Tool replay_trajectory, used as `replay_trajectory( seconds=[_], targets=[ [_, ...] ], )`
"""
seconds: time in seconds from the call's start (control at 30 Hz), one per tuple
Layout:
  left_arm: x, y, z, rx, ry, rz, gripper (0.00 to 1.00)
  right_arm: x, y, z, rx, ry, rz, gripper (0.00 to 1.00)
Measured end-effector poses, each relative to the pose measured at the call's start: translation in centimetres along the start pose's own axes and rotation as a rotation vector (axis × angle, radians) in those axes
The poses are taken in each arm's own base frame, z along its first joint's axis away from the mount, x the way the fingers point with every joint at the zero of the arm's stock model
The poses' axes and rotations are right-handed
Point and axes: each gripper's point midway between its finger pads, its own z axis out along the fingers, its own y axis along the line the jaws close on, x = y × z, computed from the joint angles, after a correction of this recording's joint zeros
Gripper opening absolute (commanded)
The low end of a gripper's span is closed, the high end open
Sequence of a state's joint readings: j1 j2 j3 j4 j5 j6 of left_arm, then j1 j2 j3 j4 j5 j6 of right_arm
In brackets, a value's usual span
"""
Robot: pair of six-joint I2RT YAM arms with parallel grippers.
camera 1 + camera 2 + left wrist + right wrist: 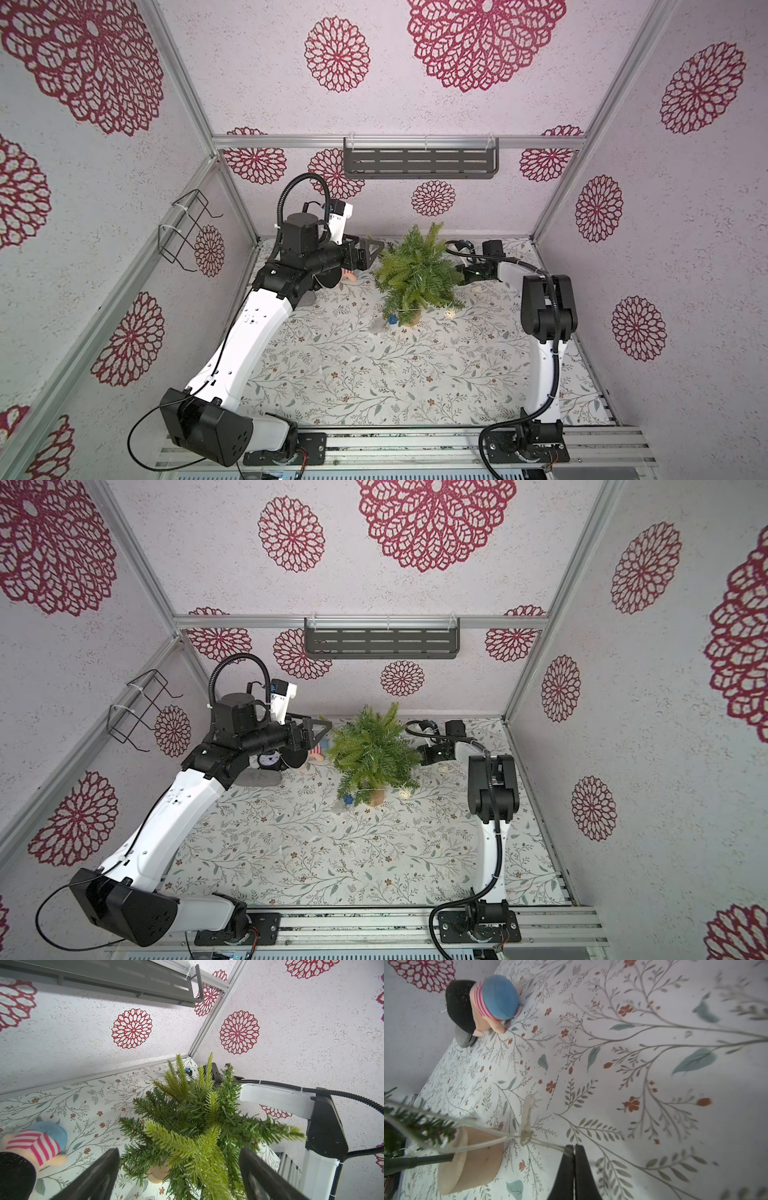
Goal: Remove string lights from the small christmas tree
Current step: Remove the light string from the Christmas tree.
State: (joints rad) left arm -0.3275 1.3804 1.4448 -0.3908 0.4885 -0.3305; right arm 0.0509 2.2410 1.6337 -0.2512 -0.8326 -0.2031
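Observation:
The small christmas tree [415, 270] [370, 750] stands upright on its tan base [410, 319] at the back middle of the table. The string lights trail from it: a blue ball [392, 319] and a clear box [380, 327] lie left of the base, a cream ball [449, 313] to its right. My right gripper [574, 1149] is low beside the base [471, 1159], shut on the thin pale wire [488, 1142], which runs taut toward the tree; a small bulb [527, 1113] hangs on it. My left gripper [180, 1167] [372, 254] stands open at the tree's upper left, branches between its fingers.
A plush toy [483, 1005] with a blue cap and striped shirt sits behind the left arm, next to an alarm clock [268, 760]. A grey shelf [419, 160] hangs on the back wall, a wire rack [187, 228] on the left wall.

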Motion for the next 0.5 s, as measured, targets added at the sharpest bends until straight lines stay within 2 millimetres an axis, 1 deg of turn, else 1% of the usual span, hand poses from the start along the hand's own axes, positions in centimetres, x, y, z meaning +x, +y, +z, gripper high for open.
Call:
replay_trajectory(
  seconds=[0.1, 0.27, 0.37, 0.5],
  targets=[
    [0.0, -0.1, 0.0, 0.002, 0.000, 0.001, 0.94, -1.8, -0.4, -2.1, 0.046, -0.051, -0.012, 0.00],
    [0.0, -0.2, 0.1, 0.005, -0.001, 0.003, 0.94, -6.3, 0.3, -6.1, 0.121, -0.163, -0.075, 0.00],
    [0.0, -0.4, 0.1, 0.008, -0.001, 0.003, 0.94, -8.3, 1.1, -7.6, 0.152, -0.215, -0.106, 0.00],
    [-0.1, -0.5, 0.2, 0.013, -0.005, 0.004, 0.94, -9.8, 1.2, -8.5, 0.183, -0.259, -0.119, 0.00]
  ],
)
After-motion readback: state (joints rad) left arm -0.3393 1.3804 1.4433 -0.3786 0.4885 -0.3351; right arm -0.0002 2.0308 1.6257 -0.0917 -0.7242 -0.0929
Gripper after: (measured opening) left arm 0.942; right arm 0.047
